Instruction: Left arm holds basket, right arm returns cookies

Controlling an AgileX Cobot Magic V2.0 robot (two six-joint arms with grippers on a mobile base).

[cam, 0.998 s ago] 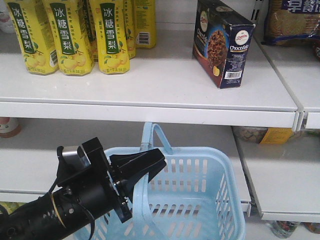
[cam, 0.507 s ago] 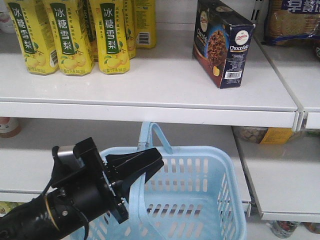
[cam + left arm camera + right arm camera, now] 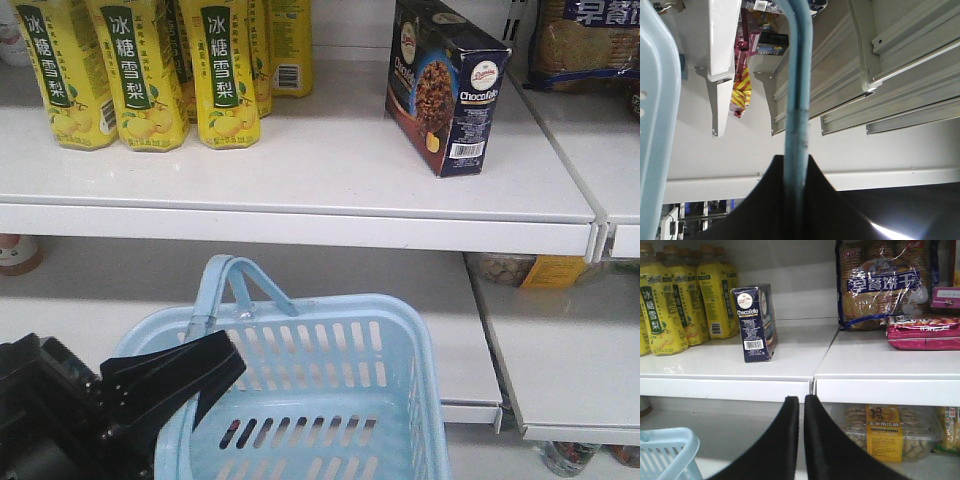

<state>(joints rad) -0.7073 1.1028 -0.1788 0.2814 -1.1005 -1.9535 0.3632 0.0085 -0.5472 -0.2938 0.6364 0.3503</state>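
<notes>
The cookies [image 3: 446,85] already stand upright on the upper shelf [image 3: 300,170], near its right end and well apart from the yellow bottles [image 3: 140,70], so your step in hand is holding steady and drawing clear. Your left tool [image 3: 175,380] pinches a handle [image 3: 797,100] of the basket [image 3: 330,400]; keep that handle centred between the fingers so the basket hangs level below the shelf lip. Your right tool [image 3: 804,440] has its fingers pressed together, low and in front of the shelf edge. Back it straight out; open room lies below, beside the basket.
</notes>
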